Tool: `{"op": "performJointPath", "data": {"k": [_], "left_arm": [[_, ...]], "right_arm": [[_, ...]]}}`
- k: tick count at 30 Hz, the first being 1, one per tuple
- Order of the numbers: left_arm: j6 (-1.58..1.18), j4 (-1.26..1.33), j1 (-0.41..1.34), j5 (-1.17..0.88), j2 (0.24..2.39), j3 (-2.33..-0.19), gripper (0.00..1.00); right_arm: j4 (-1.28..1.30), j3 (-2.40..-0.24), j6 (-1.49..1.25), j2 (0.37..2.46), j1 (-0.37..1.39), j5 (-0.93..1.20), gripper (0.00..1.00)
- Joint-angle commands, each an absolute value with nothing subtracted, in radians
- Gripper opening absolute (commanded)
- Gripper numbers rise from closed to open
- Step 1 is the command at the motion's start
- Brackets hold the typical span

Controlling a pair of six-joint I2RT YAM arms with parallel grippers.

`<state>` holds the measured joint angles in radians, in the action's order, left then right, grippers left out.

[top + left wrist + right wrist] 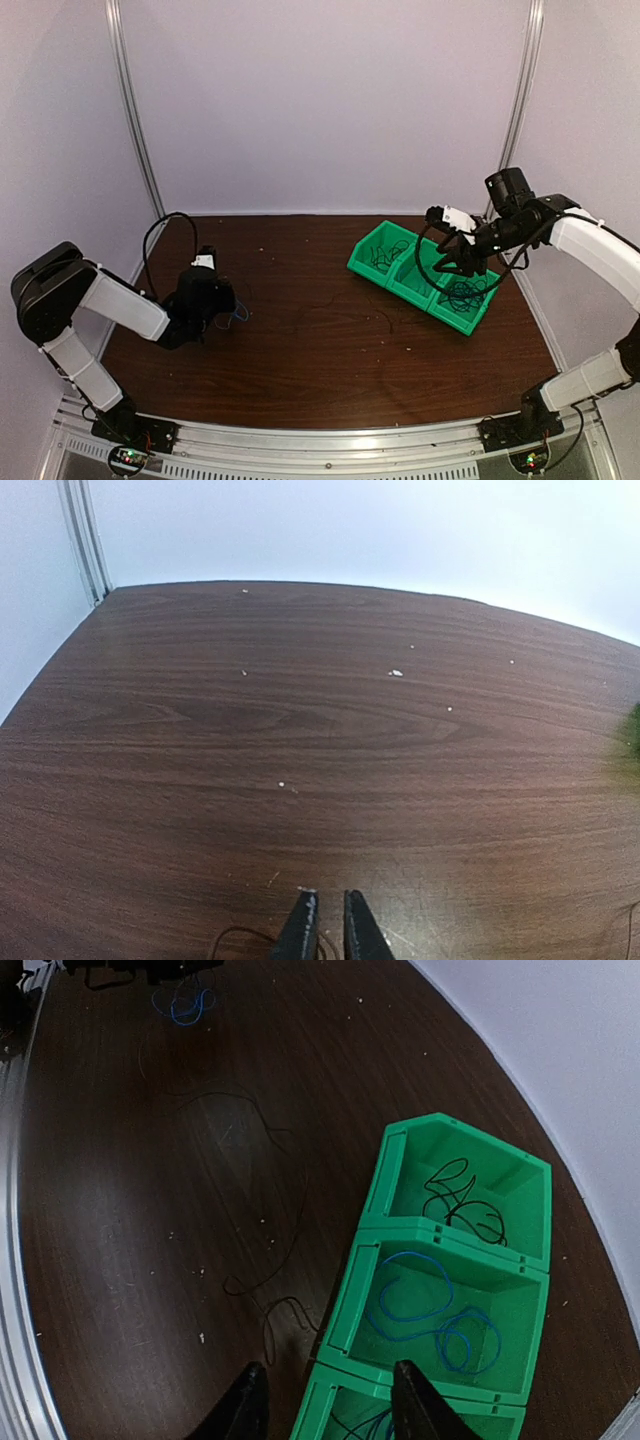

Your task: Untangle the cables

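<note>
Three joined green bins (360, 262) stand at the right of the table. In the right wrist view the far bin (400, 1160) holds a black cable (462, 1202), the middle one a blue cable (430, 1312), and the near one more cables (368, 1427). A thin black cable (290, 1210) lies loose on the table beside the bins. A blue cable (237, 315) lies by my left gripper (205, 292). My left gripper (327, 920) is low over the table, its jaws almost together on a thin dark cable (232, 936). My right gripper (330, 1408) is open and empty above the bins' edge.
The table (300, 350) is dark wood with white walls behind and at the sides. A metal rail (300, 440) runs along the near edge. A thick black hose (155, 240) loops up from the left arm.
</note>
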<state>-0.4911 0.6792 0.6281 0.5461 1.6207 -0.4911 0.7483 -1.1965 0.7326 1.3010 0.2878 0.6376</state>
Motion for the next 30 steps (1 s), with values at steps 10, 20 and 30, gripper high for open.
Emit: {"op": "performJointPath", "data": {"k": [10,20,30], "left_arm": [[-0.484,0.697,0.622,0.511,1.591,-0.435,0.1],[-0.493,0.698,0.621,0.468,1.549,-0.409,0.1],[-0.521,0.708,0.621,0.412,1.518,-0.37,0.11]], "right_arm": [[0.472,-1.331,0.608,1.612,0.688,0.617,0.55],[0.288,-1.518,0.495,2.017,0.9,0.63,0.68],[0.251,-1.659,0.503,2.261,0.969,0.642,0.66]]}}
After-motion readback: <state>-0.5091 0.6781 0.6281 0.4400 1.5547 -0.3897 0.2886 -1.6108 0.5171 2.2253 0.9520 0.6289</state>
